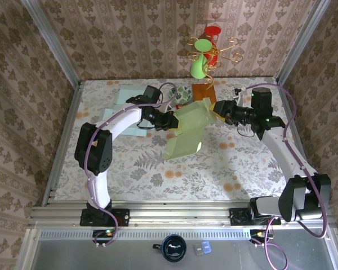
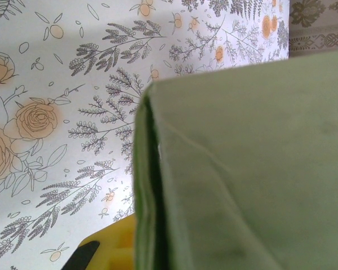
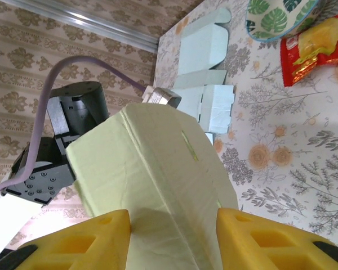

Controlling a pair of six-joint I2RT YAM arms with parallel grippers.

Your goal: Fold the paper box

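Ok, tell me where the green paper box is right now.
Top view: the green paper box is mid-table, between the left pincer and the right pincer.

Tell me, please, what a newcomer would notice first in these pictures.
The pale green paper box stands out first, held between the arms at mid-table. The left pincer is shut on its left edge and the right pincer straddles its right end. Next comes the bright green and red ornament at the far edge.

Bright, even light, soft shadows; the paper box (image 2: 242, 169) blurs close against the left wrist lens.
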